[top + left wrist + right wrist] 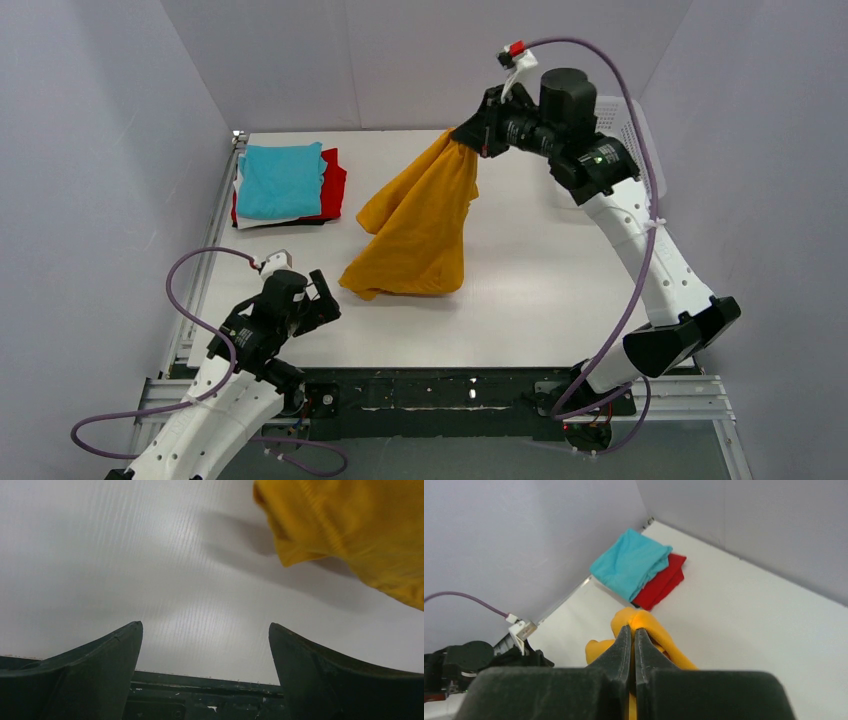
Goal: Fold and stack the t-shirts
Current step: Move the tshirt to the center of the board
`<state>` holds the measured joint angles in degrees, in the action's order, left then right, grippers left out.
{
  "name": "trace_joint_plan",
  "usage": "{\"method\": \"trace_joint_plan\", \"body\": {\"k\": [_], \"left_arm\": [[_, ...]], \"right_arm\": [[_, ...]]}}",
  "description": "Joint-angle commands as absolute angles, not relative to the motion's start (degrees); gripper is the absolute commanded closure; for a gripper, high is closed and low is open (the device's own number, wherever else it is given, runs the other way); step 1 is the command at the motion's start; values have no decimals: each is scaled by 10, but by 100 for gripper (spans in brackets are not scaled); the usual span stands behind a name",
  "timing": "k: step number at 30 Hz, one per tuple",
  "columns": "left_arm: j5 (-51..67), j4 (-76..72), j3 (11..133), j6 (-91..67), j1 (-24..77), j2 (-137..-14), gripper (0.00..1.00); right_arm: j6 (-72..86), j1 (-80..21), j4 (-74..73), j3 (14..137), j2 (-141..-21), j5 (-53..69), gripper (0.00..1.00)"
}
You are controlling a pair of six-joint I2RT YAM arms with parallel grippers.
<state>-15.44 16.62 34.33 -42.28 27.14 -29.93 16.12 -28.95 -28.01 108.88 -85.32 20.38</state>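
The right gripper (634, 630) was clamped shut on a pinch of the large mustard-orange cloth t-shirt (420, 225), which hung from upper centre over the flat white table (540, 290). The left gripper (205, 627) (lower left) gaped wide, holding nothing. At upper left, a folded turquoise t-shirt (282, 180) topped a folded red t-shirt (336, 188). Lettering on the black right wrist motor (525, 130) was too small to read.

Two robot arms, left arm (215, 400) and right arm (640, 250), have white shells and black joint housings. A purple cable (637, 110) loops behind each wrist. Behind the right gripper (468, 137) sit a small black connector and a red-tipped white clip (517, 55). The left gripper (205, 624) has dark, tapered wedge fingers (95, 670).
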Motion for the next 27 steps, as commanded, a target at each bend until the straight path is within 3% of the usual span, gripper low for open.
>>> {"method": "trace_joint_plan", "body": {"k": [1, 4, 8, 9, 11, 15, 22, 27], "left_arm": [[-167, 212, 333, -434, 272, -301, 2], [-165, 211, 329, -438, 272, -302, 2], [-160, 211, 325, -439, 272, -310, 2], [-153, 209, 324, -438, 272, -313, 2], [-122, 203, 328, -430, 272, -321, 2], [-114, 199, 334, -438, 272, -345, 2], [-148, 192, 356, -470, 272, -423, 2], [-143, 139, 369, -476, 265, -492, 2]], "right_arm": [[150, -309, -213, 990, -842, 124, 99], [169, -309, -209, 923, -859, 112, 99], [176, -309, -236, 866, -916, 113, 59], [176, -310, -255, 863, -932, 93, 38], [182, -309, -308, 868, -967, 29, 24], [181, -309, -342, 864, -952, -88, 18], [177, -309, -306, 750, -791, -302, 15], [217, -303, -301, 642, -660, -348, 14]]}}
